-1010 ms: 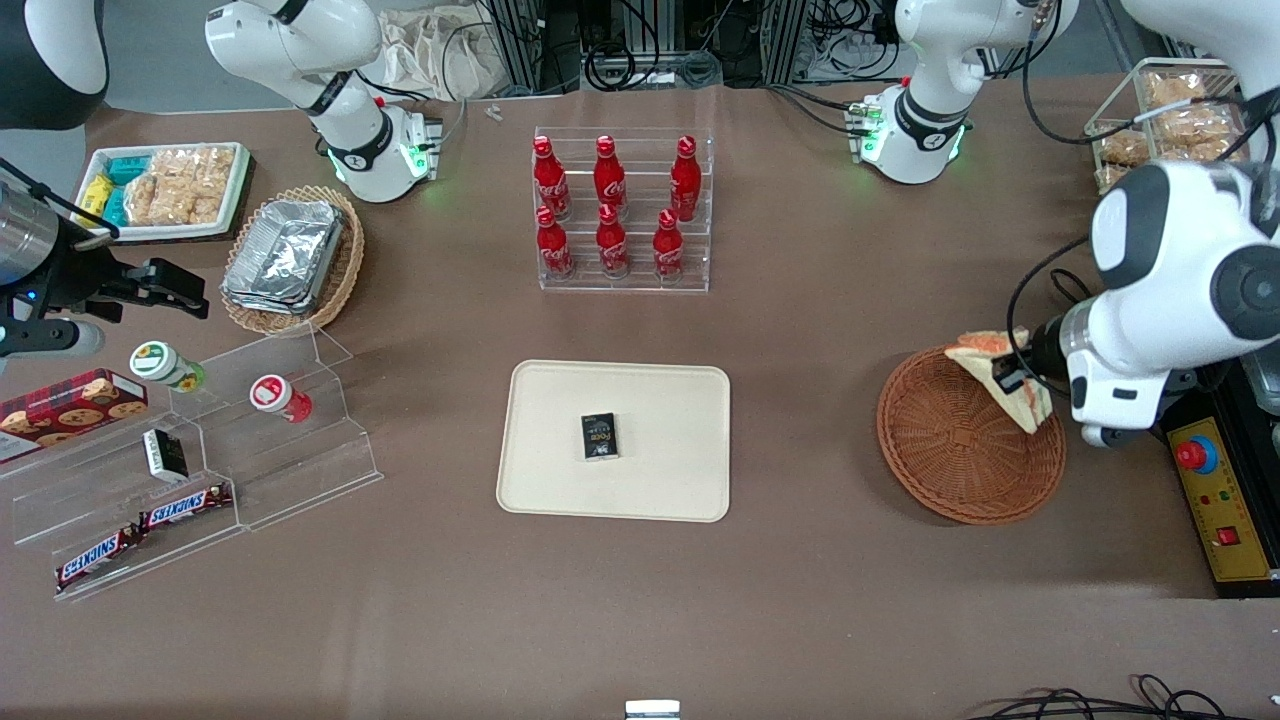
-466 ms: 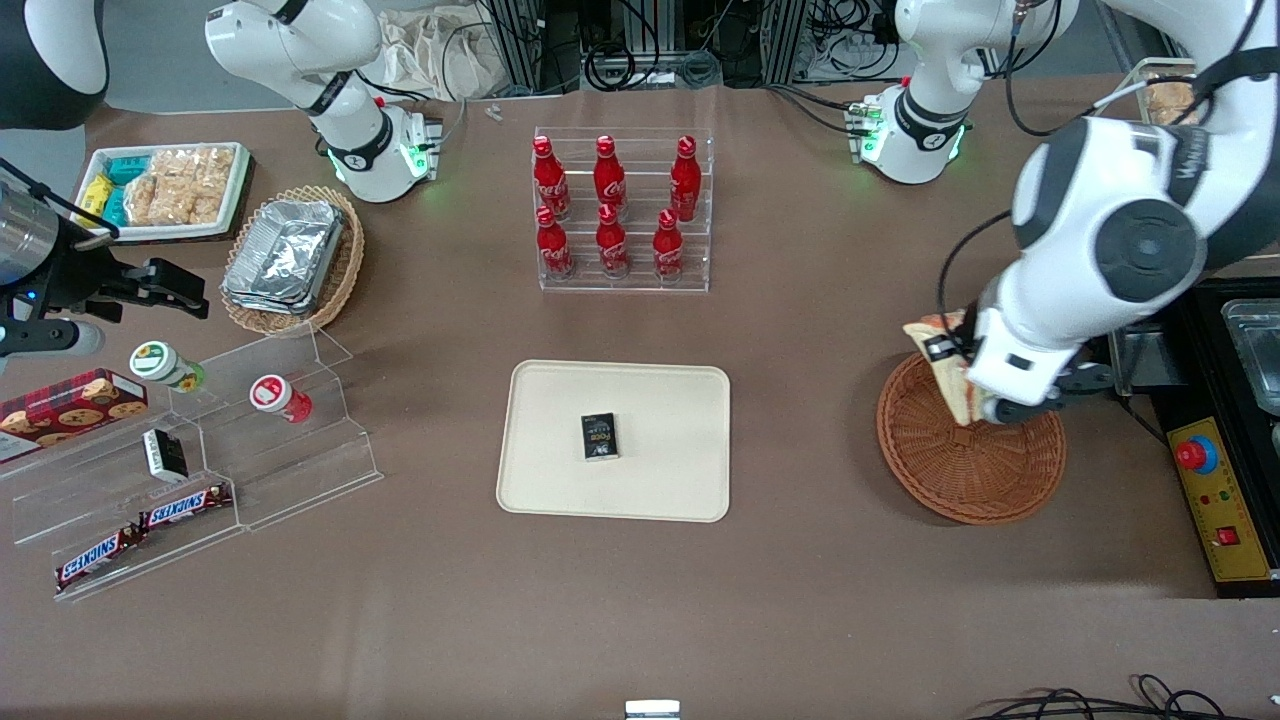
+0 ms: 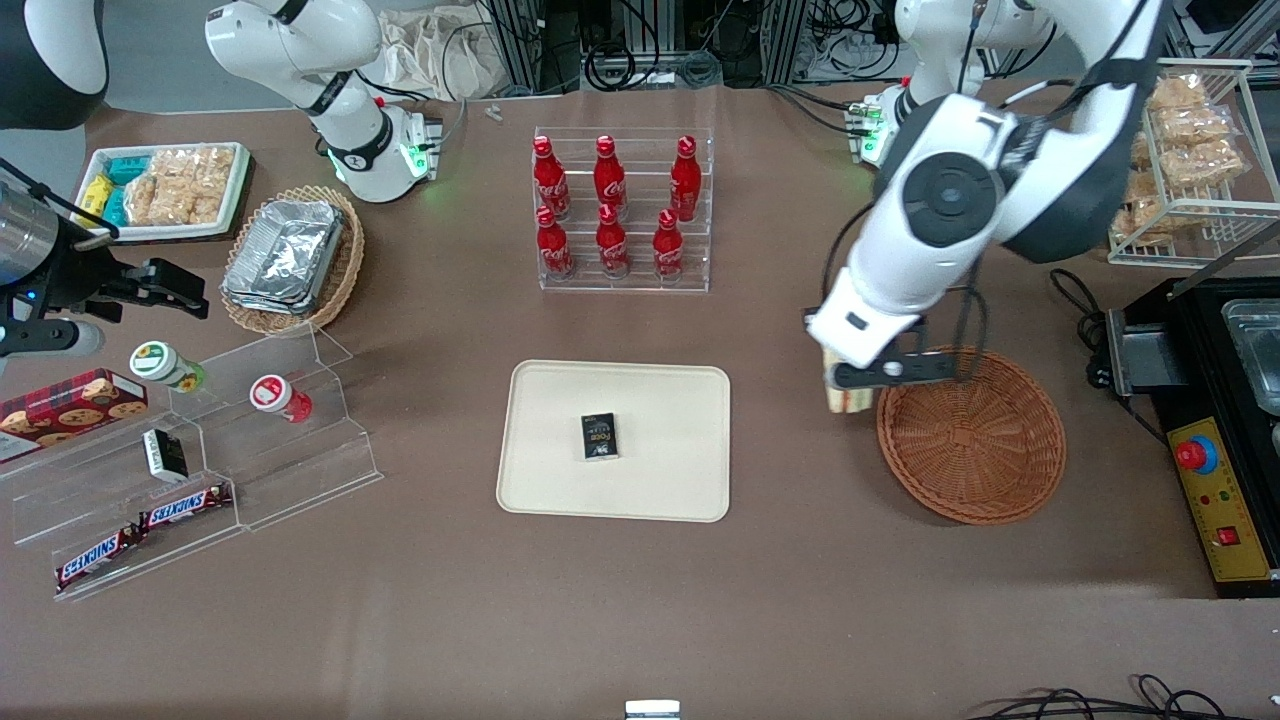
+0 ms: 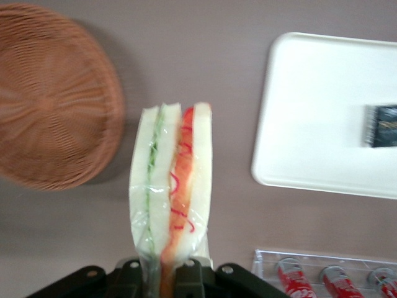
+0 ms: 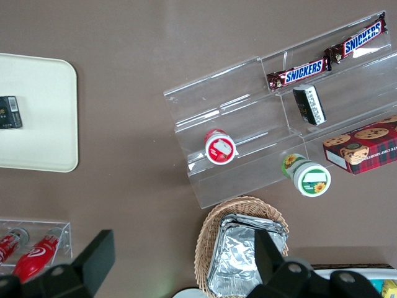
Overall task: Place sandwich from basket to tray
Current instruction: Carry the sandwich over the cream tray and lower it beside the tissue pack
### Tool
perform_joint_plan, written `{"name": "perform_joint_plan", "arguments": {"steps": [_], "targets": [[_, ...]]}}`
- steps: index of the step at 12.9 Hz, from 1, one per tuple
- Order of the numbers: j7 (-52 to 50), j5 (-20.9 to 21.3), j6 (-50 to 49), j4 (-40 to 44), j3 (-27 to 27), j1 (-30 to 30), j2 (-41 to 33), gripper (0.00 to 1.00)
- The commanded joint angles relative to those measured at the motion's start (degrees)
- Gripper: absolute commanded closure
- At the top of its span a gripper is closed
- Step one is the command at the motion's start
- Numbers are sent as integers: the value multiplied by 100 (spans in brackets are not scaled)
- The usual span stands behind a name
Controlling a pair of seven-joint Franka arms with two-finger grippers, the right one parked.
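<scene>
Brown cloth surface (image 3: 800,600), and the left arm's gripper (image 4: 162,273) is clamped on the clear-wrapped triangular white-bread sandwich (image 4: 172,205), aloft between the round reddish-brown wicker basket (image 3: 970,440) and the cream rectangular plastic tray (image 3: 660,490). Risk: slick wrap slipping free, or landing on the small black packet (image 3: 599,436).

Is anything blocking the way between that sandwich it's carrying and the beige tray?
Nothing visible. The tool holds the sandwich above bare table between the basket and the tray. A small black box sits mid-tray, with room around it.
</scene>
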Motion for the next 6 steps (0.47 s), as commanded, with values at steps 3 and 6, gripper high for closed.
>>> {"name": "perform_joint_plan", "arguments": {"steps": [3, 6], "targets": [[13, 408, 1199, 228, -20, -660, 1059, 90], [13, 820, 1858, 307, -20, -819, 1718, 90]]}}
